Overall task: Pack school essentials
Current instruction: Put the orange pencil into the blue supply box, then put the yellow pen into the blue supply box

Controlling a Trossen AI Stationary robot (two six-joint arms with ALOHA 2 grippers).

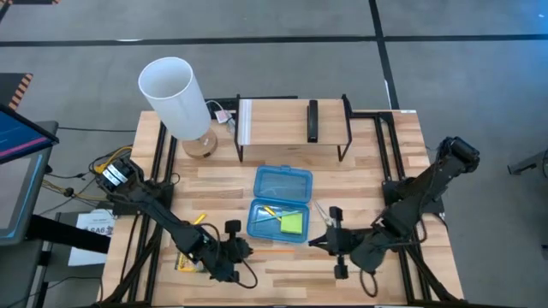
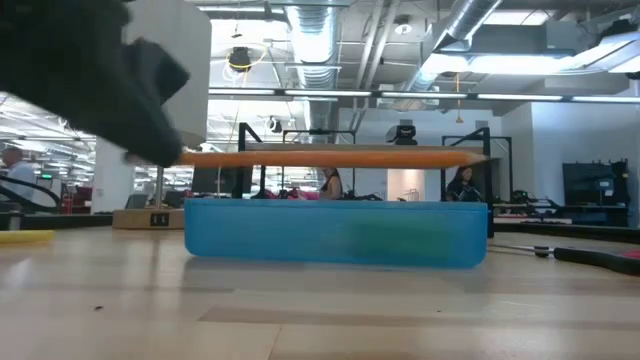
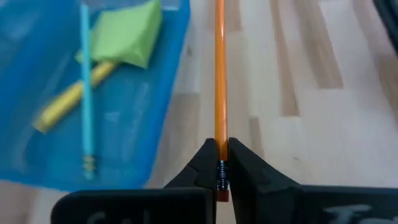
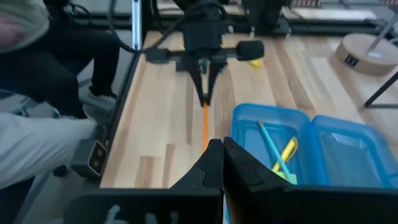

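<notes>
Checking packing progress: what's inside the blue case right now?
Inside the blue case: a green sticky-note pad, a yellow pen and a teal pencil. Anything under the pad is hidden.

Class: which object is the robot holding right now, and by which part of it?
The left gripper holds the orange pencil by its eraser end. The right gripper is shut, empty.

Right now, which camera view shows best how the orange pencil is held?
The left wrist view: the left gripper's fingers pinch the orange pencil at its eraser end. The low view shows it level above the blue case. The right wrist view shows the left gripper at its far end. From above it is barely visible.
</notes>
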